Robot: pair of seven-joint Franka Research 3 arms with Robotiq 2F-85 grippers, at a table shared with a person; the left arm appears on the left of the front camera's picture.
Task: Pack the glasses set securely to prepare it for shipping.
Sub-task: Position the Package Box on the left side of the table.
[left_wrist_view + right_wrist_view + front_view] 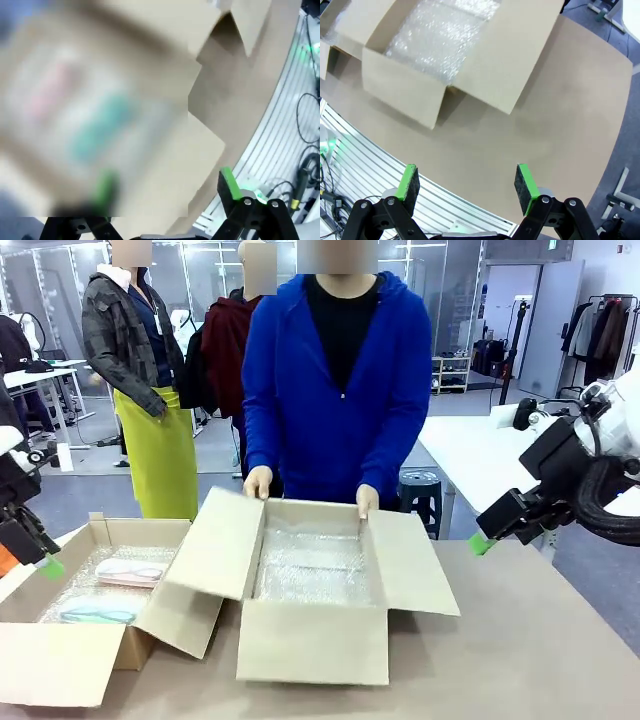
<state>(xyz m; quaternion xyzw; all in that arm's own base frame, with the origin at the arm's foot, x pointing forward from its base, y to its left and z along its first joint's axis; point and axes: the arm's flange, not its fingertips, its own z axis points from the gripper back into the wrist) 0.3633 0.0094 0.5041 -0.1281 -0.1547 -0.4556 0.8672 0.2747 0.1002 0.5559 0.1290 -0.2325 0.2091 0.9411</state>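
1. Translucent plastic is what I see first from the front: the glasses set, a pink case and a mint-green case, lies on bubble wrap inside the open left box, pink farther, green nearer. I judge them light, stiff-shelled and a bit slippery, the frames inside fragile; best taken across the narrow sides at mid-length, gently. The person's hands rest on the far rim of the middle box, which is lined with bubble wrap. The left gripper hovers by the left box; its fingers are in view near the picture's edge. The right gripper hangs well apart at the right.

2. From the left wrist, the cases are only pink and teal smears, too blurred to tell edges. The left gripper stands wide apart, empty.

3. From the right wrist, the right gripper is spread above bare table, holding nothing; the middle box is cut off at the top.
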